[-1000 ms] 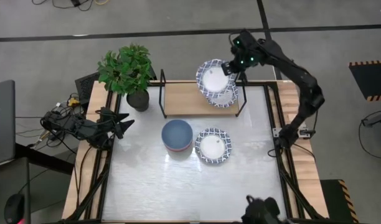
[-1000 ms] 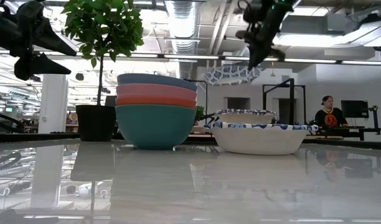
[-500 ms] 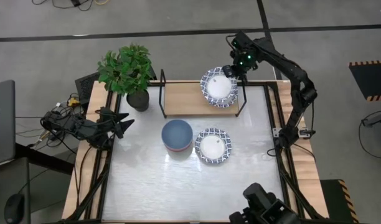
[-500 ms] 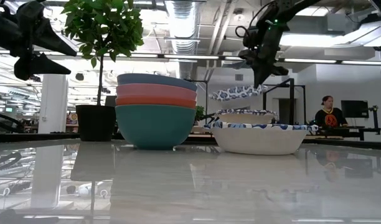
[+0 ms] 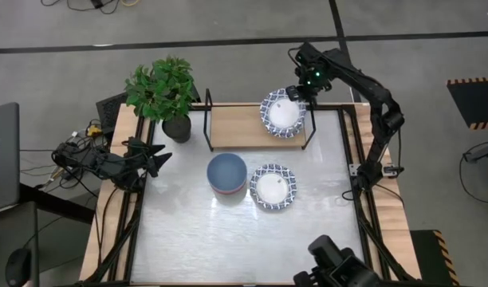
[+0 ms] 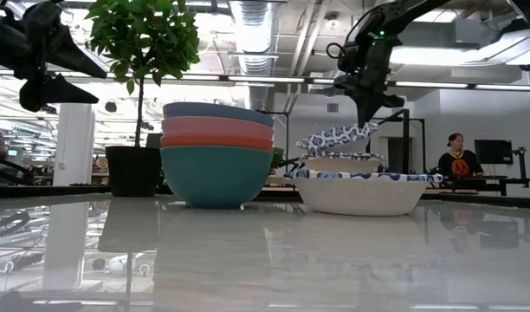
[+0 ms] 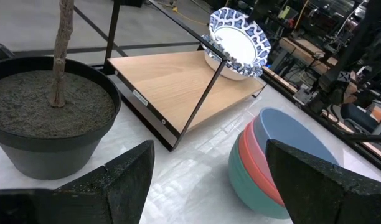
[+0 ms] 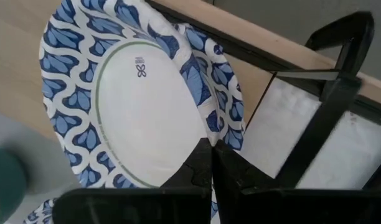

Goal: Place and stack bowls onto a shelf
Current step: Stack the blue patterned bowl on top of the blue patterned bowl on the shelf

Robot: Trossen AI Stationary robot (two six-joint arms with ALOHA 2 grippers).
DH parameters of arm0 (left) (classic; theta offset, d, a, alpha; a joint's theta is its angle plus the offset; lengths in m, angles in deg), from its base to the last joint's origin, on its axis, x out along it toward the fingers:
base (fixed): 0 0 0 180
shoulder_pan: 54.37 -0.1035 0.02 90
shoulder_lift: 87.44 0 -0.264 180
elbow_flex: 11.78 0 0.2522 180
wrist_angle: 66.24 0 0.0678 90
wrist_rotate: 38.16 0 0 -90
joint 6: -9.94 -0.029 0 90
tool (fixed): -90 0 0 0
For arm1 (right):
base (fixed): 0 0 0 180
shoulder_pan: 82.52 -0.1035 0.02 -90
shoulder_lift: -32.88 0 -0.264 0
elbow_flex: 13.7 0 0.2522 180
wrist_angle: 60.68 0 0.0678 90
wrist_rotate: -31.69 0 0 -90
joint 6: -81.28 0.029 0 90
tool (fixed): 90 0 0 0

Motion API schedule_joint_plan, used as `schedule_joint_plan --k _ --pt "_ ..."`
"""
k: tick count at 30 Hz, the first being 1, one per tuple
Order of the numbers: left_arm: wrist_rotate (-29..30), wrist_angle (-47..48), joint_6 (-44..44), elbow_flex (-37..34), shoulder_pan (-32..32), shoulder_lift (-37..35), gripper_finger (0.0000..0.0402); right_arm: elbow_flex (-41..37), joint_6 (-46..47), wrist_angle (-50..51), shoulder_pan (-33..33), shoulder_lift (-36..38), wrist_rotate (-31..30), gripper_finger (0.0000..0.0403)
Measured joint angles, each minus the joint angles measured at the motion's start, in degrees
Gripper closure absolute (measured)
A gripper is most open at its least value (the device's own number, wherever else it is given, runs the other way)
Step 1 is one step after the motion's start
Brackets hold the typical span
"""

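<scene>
My right gripper (image 5: 295,94) is shut on a white bowl with a blue patterned rim (image 5: 281,114) (image 8: 147,106) over the right end of the wooden shelf (image 5: 240,127). A second patterned bowl (image 6: 339,162) (image 7: 230,67) sits on the shelf right under it. On the table in front of the shelf stand a blue, red and teal stack (image 5: 227,174) (image 6: 217,156) and another patterned bowl (image 5: 273,186) (image 6: 360,192). My left gripper (image 5: 154,159) (image 7: 209,180) waits open at the table's left edge. My right gripper pinches the patterned bowl's rim (image 8: 218,121) on the bowl's far right side, between its two fingers (image 8: 203,165). They come from above, pointing down. The bowl is tilted with the held side high (image 6: 365,130). Its low left side (image 6: 307,146) reaches down to the bowl beneath.
A potted plant (image 5: 163,92) stands at the shelf's left end, close to my left gripper. The shelf's black wire end frames (image 5: 208,119) (image 5: 312,119) rise at both ends. The table's near half (image 5: 244,239) is bare. A person (image 6: 455,156) shows far behind the table.
My right gripper has come down and a little toward the table's right, still shut on the bowl's rim. The bowl has dropped from high above the shelf to just over the bowl on it, and is still tilted.
</scene>
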Motion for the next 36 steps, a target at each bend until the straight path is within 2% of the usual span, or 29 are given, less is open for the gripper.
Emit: schedule_joint_plan --k 8,23,32,36 --pt "0.0 0.0 0.0 0.0 0.0 0.0 0.0109 0.0 0.1 1.3 -0.7 -0.2 -2.8 0.0377" --pt "0.0 0.0 0.0 0.0 0.0 0.0 0.0109 0.0 -1.6 0.2 -1.9 -0.1 -3.3 0.0353" --pt "0.0 0.0 0.0 0.0 0.0 0.0 0.0109 0.0 -1.4 -1.0 -2.1 -0.1 -8.1 0.0282" --pt "0.0 0.0 0.0 0.0 0.0 0.0 0.0109 0.0 -1.4 -1.3 -1.7 -0.1 -8.1 0.0248"
